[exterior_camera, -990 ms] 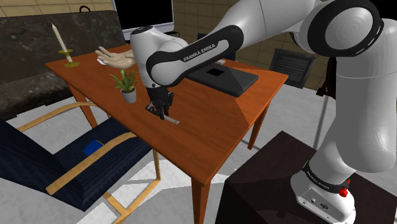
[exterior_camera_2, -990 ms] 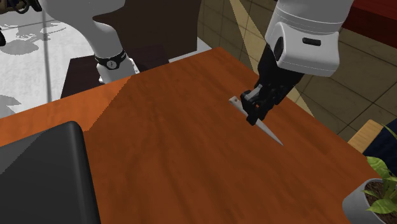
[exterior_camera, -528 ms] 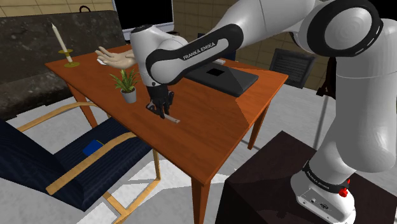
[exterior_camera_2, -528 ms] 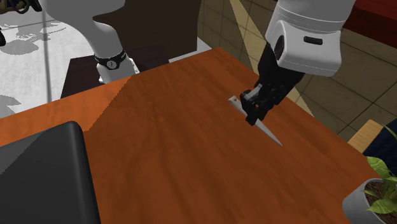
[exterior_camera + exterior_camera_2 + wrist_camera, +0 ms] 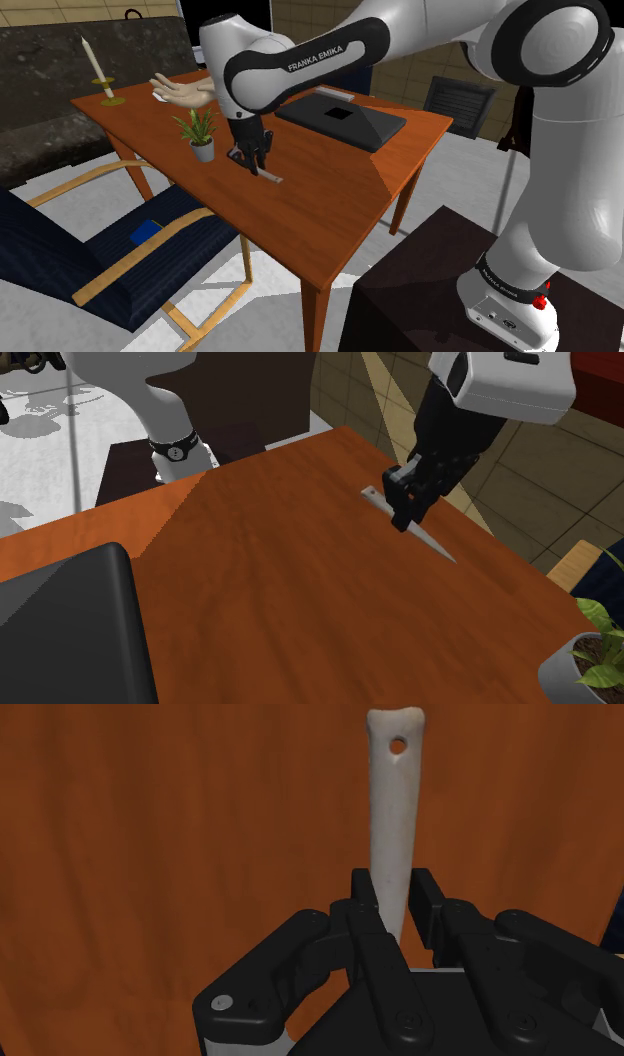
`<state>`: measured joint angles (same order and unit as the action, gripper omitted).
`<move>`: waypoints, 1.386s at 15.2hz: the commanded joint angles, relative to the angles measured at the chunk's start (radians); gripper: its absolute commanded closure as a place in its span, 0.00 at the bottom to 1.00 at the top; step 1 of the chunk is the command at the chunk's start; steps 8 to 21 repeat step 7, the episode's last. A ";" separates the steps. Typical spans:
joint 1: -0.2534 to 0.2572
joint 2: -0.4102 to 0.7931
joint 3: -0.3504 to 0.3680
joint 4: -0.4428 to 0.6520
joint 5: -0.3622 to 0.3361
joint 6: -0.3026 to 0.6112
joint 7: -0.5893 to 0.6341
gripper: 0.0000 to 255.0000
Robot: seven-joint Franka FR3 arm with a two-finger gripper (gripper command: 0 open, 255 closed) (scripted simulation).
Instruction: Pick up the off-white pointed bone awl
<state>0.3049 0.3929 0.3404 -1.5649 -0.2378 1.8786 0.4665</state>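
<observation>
The off-white bone awl point(image 5: 393, 814) has a small hole at its broad end and tapers to a point point(image 5: 436, 546). My black gripper point(image 5: 408, 512) is shut on the middle of its shaft, with both fingers pressed to its sides in the wrist view. In the shoulder view the gripper point(image 5: 252, 160) holds the awl point(image 5: 270, 177) a little above the orange-brown wooden table point(image 5: 340, 175), near its front edge. The awl lies roughly level, its tip pointing toward the potted plant's side in the second exterior view.
A small potted plant point(image 5: 200, 135) stands close to the gripper on the shoulder view's left. A dark flat laptop-like slab point(image 5: 342, 118) lies behind. A candle point(image 5: 98, 70) and a hand model point(image 5: 180, 92) sit at the far corner. A blue armchair point(image 5: 110, 260) is beside the table.
The gripper has risen with the awl clasped in it, lifting the awl off the table top. Its grip has stayed the same.
</observation>
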 commanded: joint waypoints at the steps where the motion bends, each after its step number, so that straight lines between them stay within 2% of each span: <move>1: 0.001 -0.005 0.001 0.022 0.003 -0.027 -0.004 1.00; 5: 0.003 -0.013 0.004 0.064 0.008 -0.076 -0.012 1.00; 21: 0.003 -0.013 0.004 0.066 0.009 -0.078 -0.012 1.00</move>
